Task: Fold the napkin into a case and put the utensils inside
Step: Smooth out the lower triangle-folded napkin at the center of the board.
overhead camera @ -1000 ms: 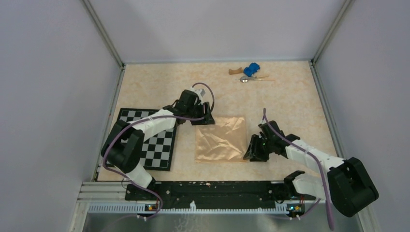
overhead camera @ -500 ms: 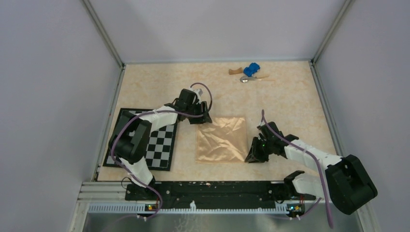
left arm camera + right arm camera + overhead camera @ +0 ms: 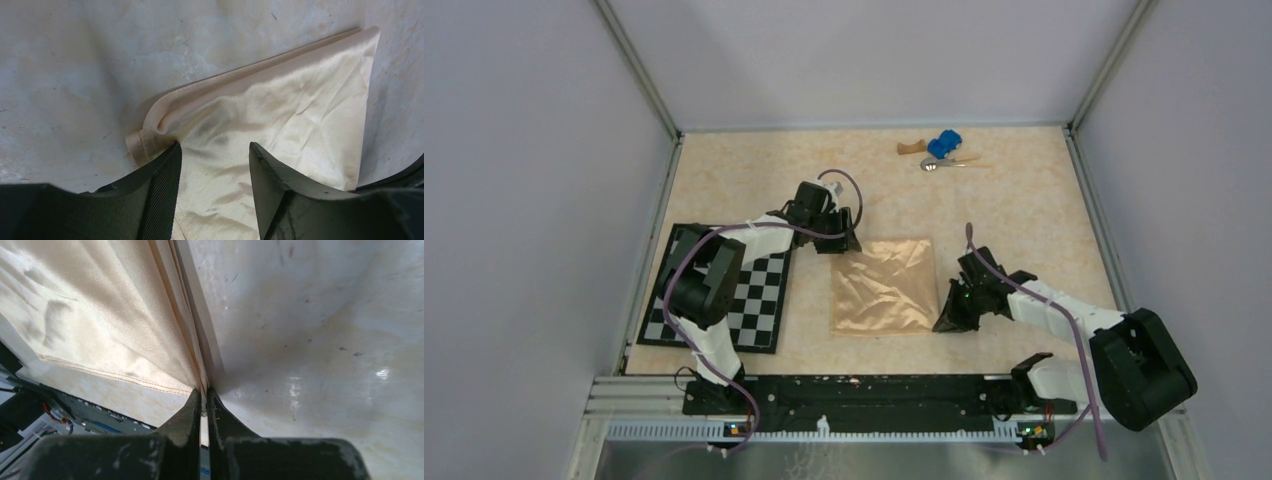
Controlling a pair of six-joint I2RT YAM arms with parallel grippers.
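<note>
i'm pinching napkin (image 3: 884,285) edge w/ r gripper (image 3: 204,392), l gripper (image 3: 215,150) hanging spread over corner; thin bite's risking slip.

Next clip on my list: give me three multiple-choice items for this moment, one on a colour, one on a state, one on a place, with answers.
1. The napkin is: A white; B peach-orange; C blue.
2. The right end effector is: A open; B shut on nothing; C shut on the napkin.
3. The spoon lies: A on the napkin; B in the right end effector; C beside the blue toy car.
Answers: B, the cloth looks peach-orange from above; C, the right wrist view shows its jaws pinching the napkin's edge; C, they lie side by side at the far end.
</note>
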